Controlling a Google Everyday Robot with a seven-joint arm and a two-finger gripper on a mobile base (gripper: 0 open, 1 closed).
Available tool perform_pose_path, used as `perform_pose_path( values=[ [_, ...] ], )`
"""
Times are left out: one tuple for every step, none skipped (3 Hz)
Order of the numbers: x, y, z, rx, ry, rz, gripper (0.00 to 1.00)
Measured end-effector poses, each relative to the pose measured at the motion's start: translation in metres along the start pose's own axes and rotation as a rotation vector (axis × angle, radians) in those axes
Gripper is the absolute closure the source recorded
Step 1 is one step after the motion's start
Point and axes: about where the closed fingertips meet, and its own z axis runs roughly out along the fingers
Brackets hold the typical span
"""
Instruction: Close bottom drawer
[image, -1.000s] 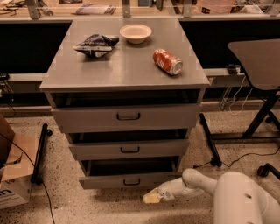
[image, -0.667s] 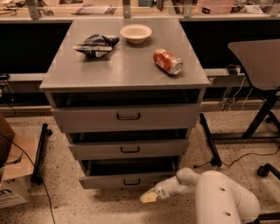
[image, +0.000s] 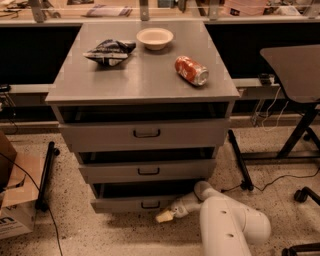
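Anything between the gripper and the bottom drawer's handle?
Nothing. Camera view: the gripper sits just below-right of the bottom drawer handle, with only bare drawer front and a strip of floor between.

Warm dim light; end effector (image: 164, 216) by bottom drawer (image: 125, 204).

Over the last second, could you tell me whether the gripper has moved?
Yes. The gripper has shifted left and down, nearer the handle of the bottom drawer.

High frontal view, pincer (image: 165, 216) low foreground
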Motion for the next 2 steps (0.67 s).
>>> perform_pose_path(
  values=[
    [-0.025, -0.014, -0.014, 0.068, -0.061, -0.072, 1.0],
    [-0.038, -0.022, -0.023, 0.115, -0.109, -0.115, 1.0]
  ],
)
